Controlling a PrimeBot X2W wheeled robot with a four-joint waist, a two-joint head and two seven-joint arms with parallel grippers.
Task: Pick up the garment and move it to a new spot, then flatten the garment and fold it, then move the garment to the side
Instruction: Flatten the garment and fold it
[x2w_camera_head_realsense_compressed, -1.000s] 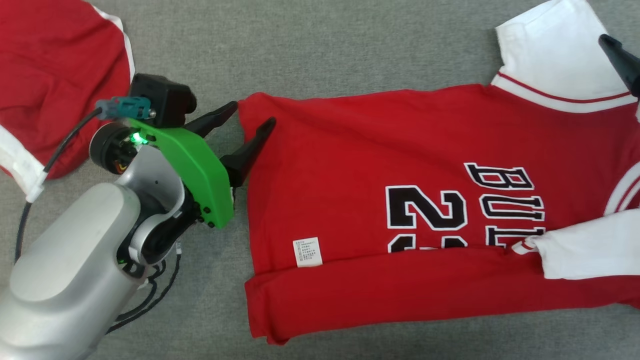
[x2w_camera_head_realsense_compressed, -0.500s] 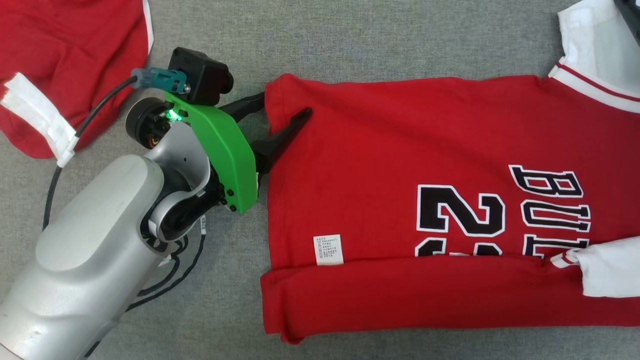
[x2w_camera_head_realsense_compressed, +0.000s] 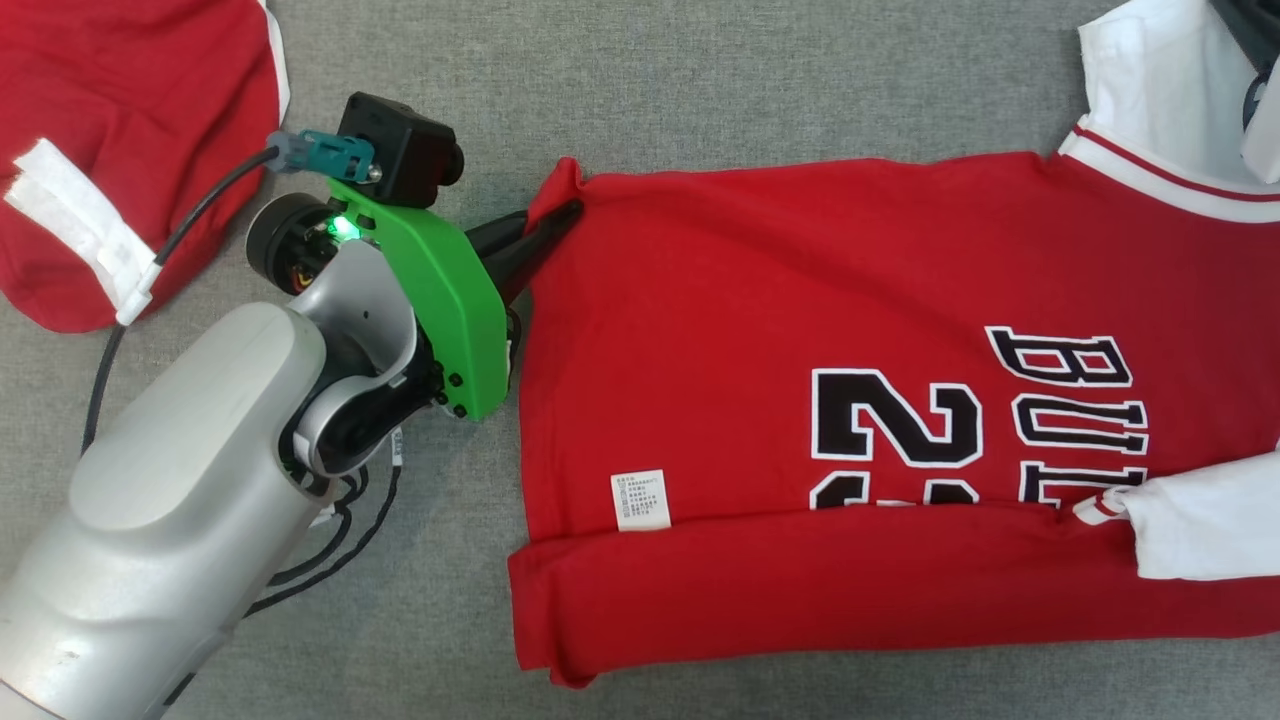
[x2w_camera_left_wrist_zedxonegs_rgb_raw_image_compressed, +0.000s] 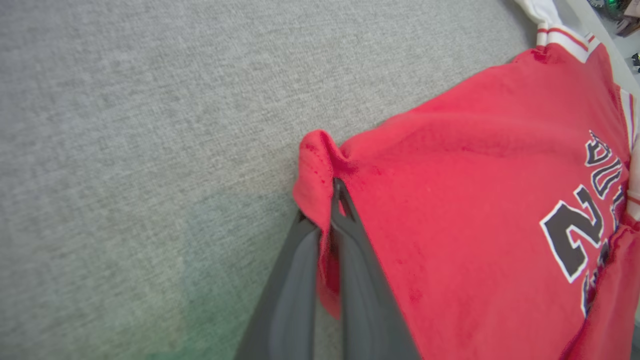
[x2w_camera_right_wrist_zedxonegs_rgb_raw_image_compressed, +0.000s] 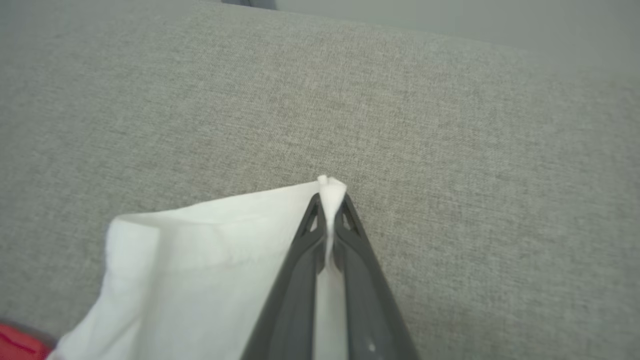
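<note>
The garment (x2w_camera_head_realsense_compressed: 800, 300) is a red jersey with black lettering and white sleeves, spread across the grey surface with its near edge folded over. My left gripper (x2w_camera_head_realsense_compressed: 560, 222) is shut on the jersey's far left hem corner, which bunches up around the dark fingers (x2w_camera_left_wrist_zedxonegs_rgb_raw_image_compressed: 345, 235). In the left wrist view that corner of the garment (x2w_camera_left_wrist_zedxonegs_rgb_raw_image_compressed: 320, 165) is pinched and puckered. My right gripper (x2w_camera_right_wrist_zedxonegs_rgb_raw_image_compressed: 330, 200) is shut on the edge of the white sleeve (x2w_camera_right_wrist_zedxonegs_rgb_raw_image_compressed: 210, 260) at the garment's far right end; in the head view that white sleeve (x2w_camera_head_realsense_compressed: 1150, 90) lies at the top right.
A second red garment with white trim (x2w_camera_head_realsense_compressed: 110, 130) lies at the far left. A black cable (x2w_camera_head_realsense_compressed: 110, 340) runs beside my left arm. The grey fabric surface (x2w_camera_head_realsense_compressed: 700, 80) extends beyond the jersey.
Both grippers have shut from open: the left on the red hem corner, which now puckers up, the right on the white sleeve edge. The head camera has shifted a little.
</note>
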